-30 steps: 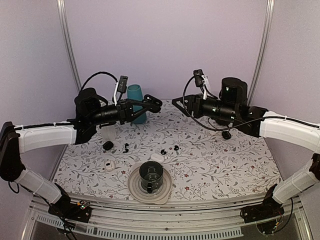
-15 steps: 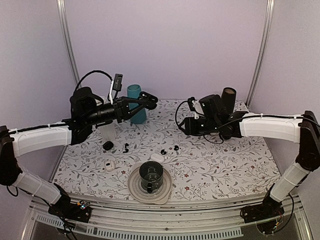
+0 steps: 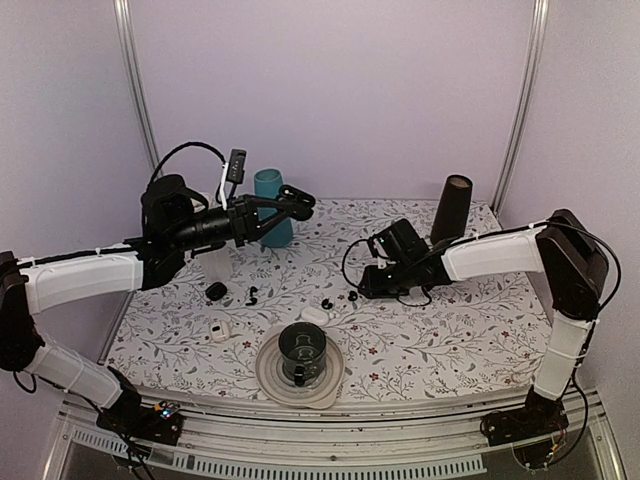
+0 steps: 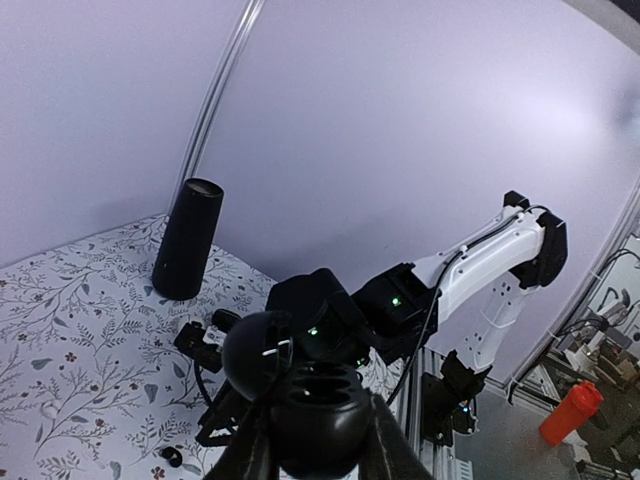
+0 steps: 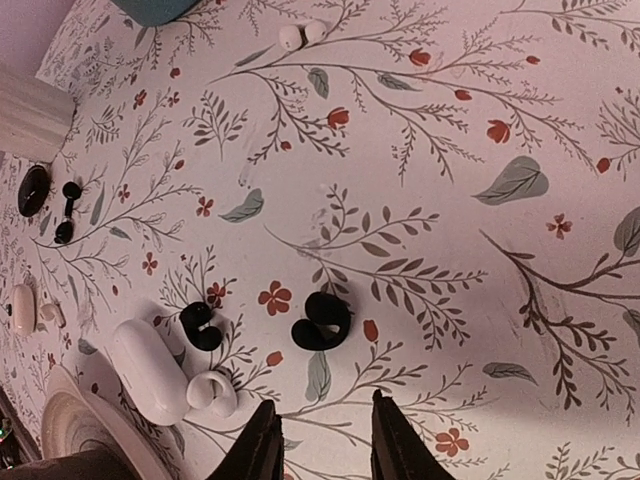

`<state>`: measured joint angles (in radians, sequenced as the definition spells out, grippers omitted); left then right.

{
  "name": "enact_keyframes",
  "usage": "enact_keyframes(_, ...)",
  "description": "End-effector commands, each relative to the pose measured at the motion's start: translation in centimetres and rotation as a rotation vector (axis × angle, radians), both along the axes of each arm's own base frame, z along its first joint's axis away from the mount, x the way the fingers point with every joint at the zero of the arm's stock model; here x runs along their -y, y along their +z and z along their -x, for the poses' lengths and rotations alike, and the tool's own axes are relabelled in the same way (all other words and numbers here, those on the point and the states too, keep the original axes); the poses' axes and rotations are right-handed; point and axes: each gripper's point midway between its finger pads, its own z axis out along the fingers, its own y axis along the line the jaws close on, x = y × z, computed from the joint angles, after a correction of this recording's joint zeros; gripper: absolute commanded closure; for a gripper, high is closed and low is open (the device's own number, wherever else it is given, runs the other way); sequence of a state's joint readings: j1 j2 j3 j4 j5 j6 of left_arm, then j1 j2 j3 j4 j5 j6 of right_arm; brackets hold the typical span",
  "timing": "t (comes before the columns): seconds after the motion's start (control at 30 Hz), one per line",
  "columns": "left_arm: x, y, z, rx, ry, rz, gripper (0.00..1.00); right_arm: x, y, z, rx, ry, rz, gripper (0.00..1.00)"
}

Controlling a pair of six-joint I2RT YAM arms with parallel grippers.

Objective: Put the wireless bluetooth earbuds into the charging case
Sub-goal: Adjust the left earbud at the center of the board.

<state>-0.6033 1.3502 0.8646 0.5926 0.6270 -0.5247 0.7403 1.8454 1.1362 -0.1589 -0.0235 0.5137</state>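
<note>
Approach phase: I have the right end effector point(image 5: 318, 440) low over the desk point(image 3: 470, 320), fingers slightly parted with nothing between them, lined up just short of the nearer earbud point(image 5: 320, 321). Second earbud point(image 5: 199, 326) lies just left of it, touching nothing. Another black hooked piece point(image 3: 252, 295) lies well apart on the left side of the desk; I can't confirm it's an earbud.

Left end effector point(image 3: 300, 205) hangs high near the teal cup point(image 3: 270, 205); the left wrist view shows the fingers holding an open black case.

Next move, as I judge it: descend, straddle the nearer earbud, close. It's tiny and glossy, so it may squirt out.

Containers: white case point(image 5: 150, 370) looks shut, and a white ring-shaped piece point(image 5: 212, 392) touches it. Dark cup point(image 3: 301, 350) on the plate point(image 3: 268, 375), contents unclear. Black oval pod point(image 3: 216, 291) on the left, closed as far as I can see.
</note>
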Motion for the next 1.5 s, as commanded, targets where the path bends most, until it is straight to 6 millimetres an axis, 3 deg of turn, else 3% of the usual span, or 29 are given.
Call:
enact_keyframes(0.0,-0.6,0.4,-0.1,0.018,0.018,-0.002,1.0,-1.2,-0.8,-1.2,-0.015,-0.01,-0.026,0.71)
enact_keyframes(0.2,-0.8,0.5,-0.1,0.025,0.027,-0.01,1.0,-1.3,-2.9,-1.3,-0.041,-0.01,-0.002,0.71)
enact_keyframes(0.3,-0.9,0.5,0.0,0.026,0.03,-0.013,1.0,-1.8,-2.5,-2.0,-0.029,-0.009,-0.006,0.71)
enact_keyframes(0.6,-0.8,0.6,0.0,0.031,0.027,-0.019,1.0,-0.9,-3.6,-2.4,-0.017,-0.024,0.103,0.72)
enact_keyframes(0.77,-0.8,0.6,0.0,0.028,0.026,-0.02,1.0,-1.5,-2.9,-2.4,0.024,0.021,0.077,0.69)
enact_keyframes(1.07,-0.9,0.6,0.1,0.032,0.023,-0.02,1.0,-2.3,-2.3,-4.4,0.081,0.063,0.156,0.6)
enact_keyframes(1.47,-1.0,0.6,0.3,0.034,0.025,-0.018,1.0,-2.3,-5.0,-5.1,0.043,0.124,0.335,0.58)
